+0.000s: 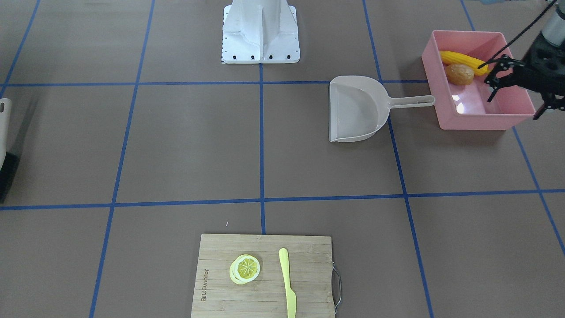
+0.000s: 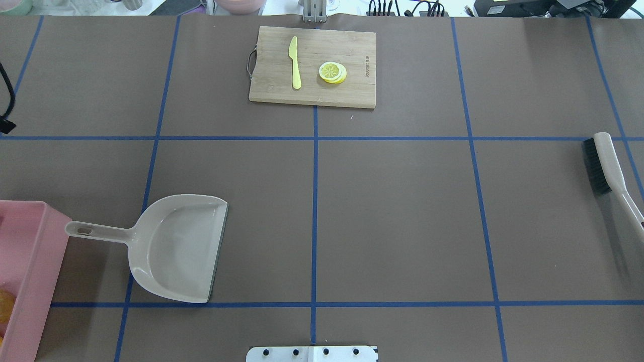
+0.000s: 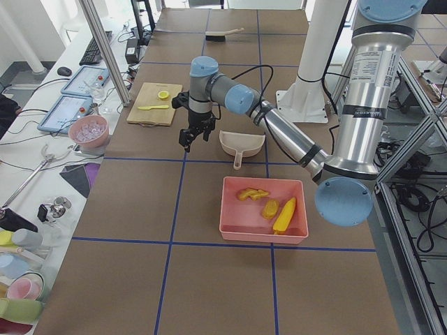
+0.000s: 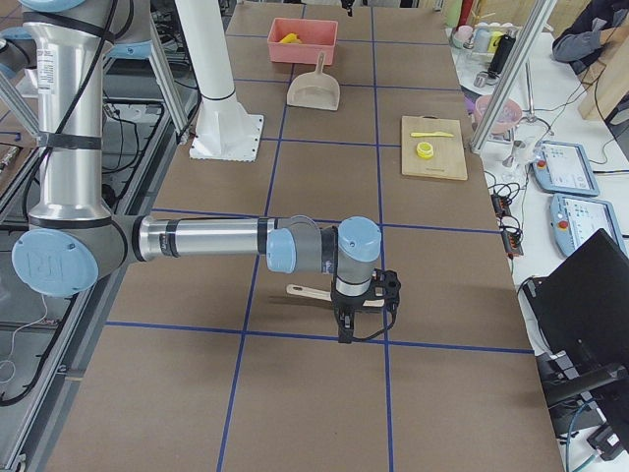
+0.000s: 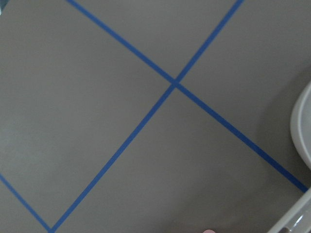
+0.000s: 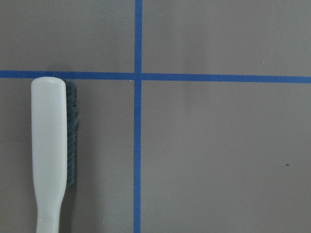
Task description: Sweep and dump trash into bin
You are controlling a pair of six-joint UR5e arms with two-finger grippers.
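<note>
The pink bin (image 1: 472, 121) stands on the table on my left side. A yellow corn cob (image 1: 461, 61) and a brown potato (image 1: 460, 74) lie in it. The left side view also shows the tan ginger root (image 3: 252, 195) inside. The left gripper (image 1: 512, 108) hangs open and empty, high above the table near the bin. An empty beige dustpan (image 2: 176, 246) lies flat with its handle toward the bin. The brush (image 2: 609, 166) lies on the table at my right. My right gripper (image 4: 362, 323) hovers just beside it; I cannot tell whether it is open or shut.
A bamboo cutting board (image 2: 352, 95) at the far middle edge carries a lemon slice (image 2: 332, 72) and a pale yellow knife (image 2: 295, 63). The white robot base plate (image 1: 260, 35) sits at the near edge. Blue tape lines cross the brown table.
</note>
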